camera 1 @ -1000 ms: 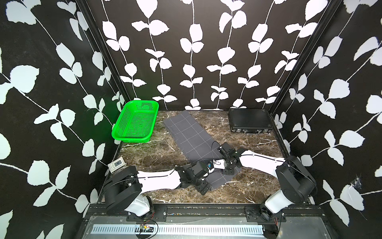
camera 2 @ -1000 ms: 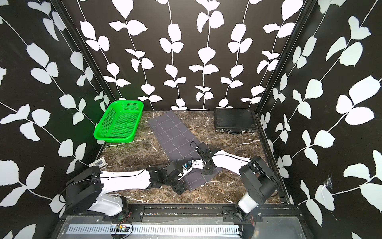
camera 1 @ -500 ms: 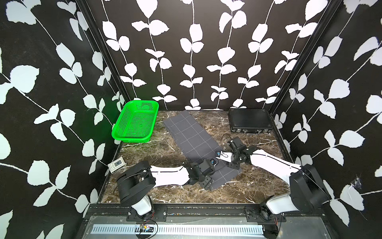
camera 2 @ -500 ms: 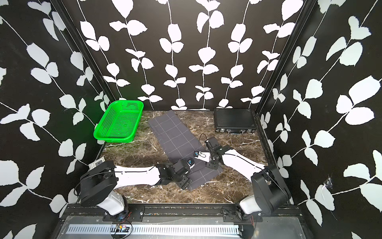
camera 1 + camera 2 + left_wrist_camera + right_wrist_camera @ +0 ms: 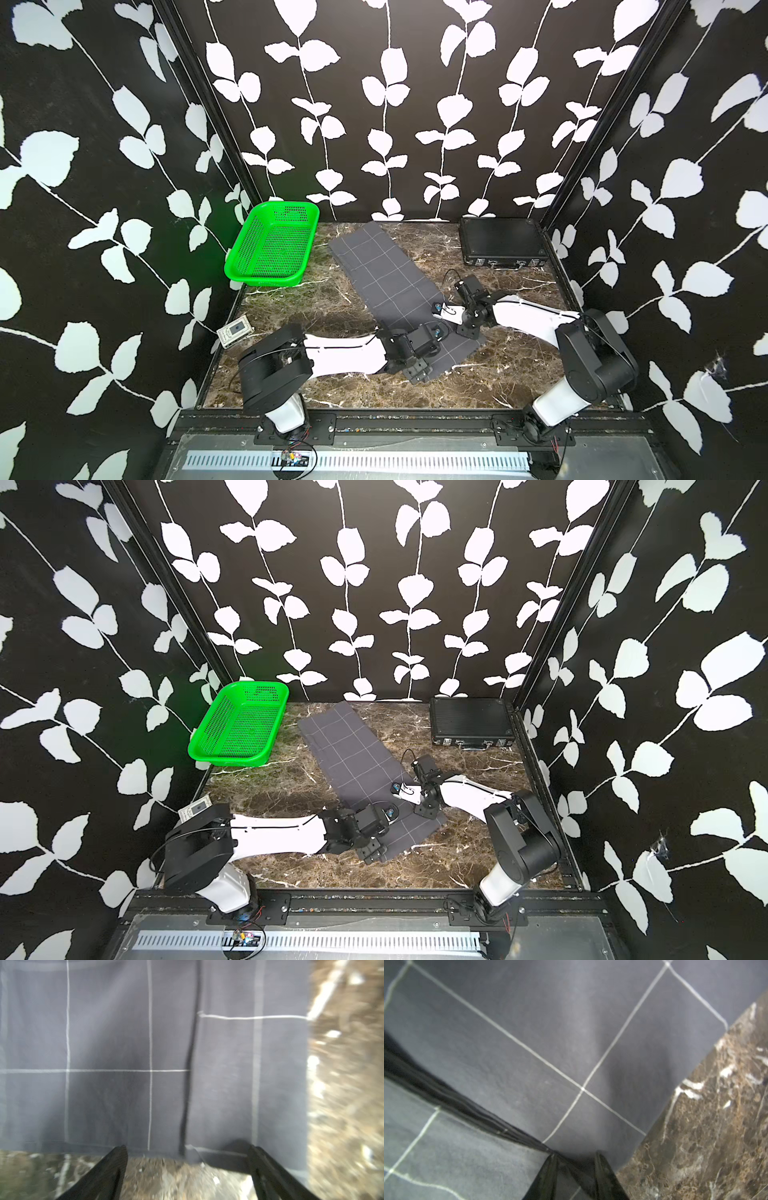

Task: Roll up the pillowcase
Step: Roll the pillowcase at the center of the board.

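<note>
In both top views the near end of the pillowcase (image 5: pixel 386 270) is partly hidden under the 2 arms, and the grippers are too small and dark there to tell how their jaws stand. The left wrist view is smeared with blur: the grid lines and the marble table (image 5: pixel 342 1084) lose their detail, and the 2 fingers of the left gripper (image 5: pixel 187 1148) are cut off by the picture's edge. In the right wrist view the right gripper (image 5: pixel 575 1154) shows only its 2 finger ends. The gap between them is dark, so whether cloth is pinched there cannot be told. The screen of the small white device (image 5: pixel 235 331) is too small to read.
</note>
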`<state>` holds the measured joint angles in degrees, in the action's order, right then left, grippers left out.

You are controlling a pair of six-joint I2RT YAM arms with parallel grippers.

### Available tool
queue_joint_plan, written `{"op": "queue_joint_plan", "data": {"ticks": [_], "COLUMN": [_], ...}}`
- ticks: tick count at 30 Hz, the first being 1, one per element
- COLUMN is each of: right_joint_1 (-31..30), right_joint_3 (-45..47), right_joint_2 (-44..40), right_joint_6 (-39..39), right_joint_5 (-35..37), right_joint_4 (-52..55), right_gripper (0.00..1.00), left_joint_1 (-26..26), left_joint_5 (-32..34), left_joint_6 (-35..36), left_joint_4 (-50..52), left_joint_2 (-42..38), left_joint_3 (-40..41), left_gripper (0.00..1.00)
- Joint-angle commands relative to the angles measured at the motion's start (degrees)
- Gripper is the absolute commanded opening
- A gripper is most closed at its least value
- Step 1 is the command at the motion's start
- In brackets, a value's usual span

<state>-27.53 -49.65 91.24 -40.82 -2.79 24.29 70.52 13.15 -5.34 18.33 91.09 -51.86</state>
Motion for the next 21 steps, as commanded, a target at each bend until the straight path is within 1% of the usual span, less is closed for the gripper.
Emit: {"op": "queue_joint_plan", "data": {"ticks": [1,5,7,12,15,18,21], "right_joint_1": [1.7,3.4,4.1,7.3,9.5,11.3,12.0], "right_joint_3": [-1.2,-0.9,-0.4,0.6,1.1,1.5,2.5], "right_joint_2": [-3.5,-7.3,-8.7,-11.9,-13.6,-15.1,-16.6], "right_joint_6": [3.5,6.1,6.9,10.6,12.4,13.6,13.9], "right_joint_5": [-2.0,-3.3,-3.5,-2.9,-2.8,-2.8,-1.9], "right_joint_4": [0.8,2.8,3.4,3.4,2.9,2.9,2.6], "right_gripper": [0.35,0.38,0.39,0.42,0.44,0.45,0.48], "left_joint_1": [3.2,7.1,8.1,8.1,8.1,8.1,8.1], "left_joint_5": [2.4,2.0,1.7,-2.0,-2.7,-0.9,3.2], "left_joint_6": [7.0,11.4,12.7,15.6,17.1,17.7,17.8], "left_joint_4": [2.9,5.2,6.0,2.3,2.6,4.5,5.6], "left_joint_2": [-3.5,-1.0,1.1,7.4,12.0,15.1,16.9], "left_joint_3": [-3.0,-6.4,-8.4,-12.4,-15.7,-18.0,-18.6], "left_gripper": [0.93,0.93,0.93,0.91,0.88,0.85,0.80]}}
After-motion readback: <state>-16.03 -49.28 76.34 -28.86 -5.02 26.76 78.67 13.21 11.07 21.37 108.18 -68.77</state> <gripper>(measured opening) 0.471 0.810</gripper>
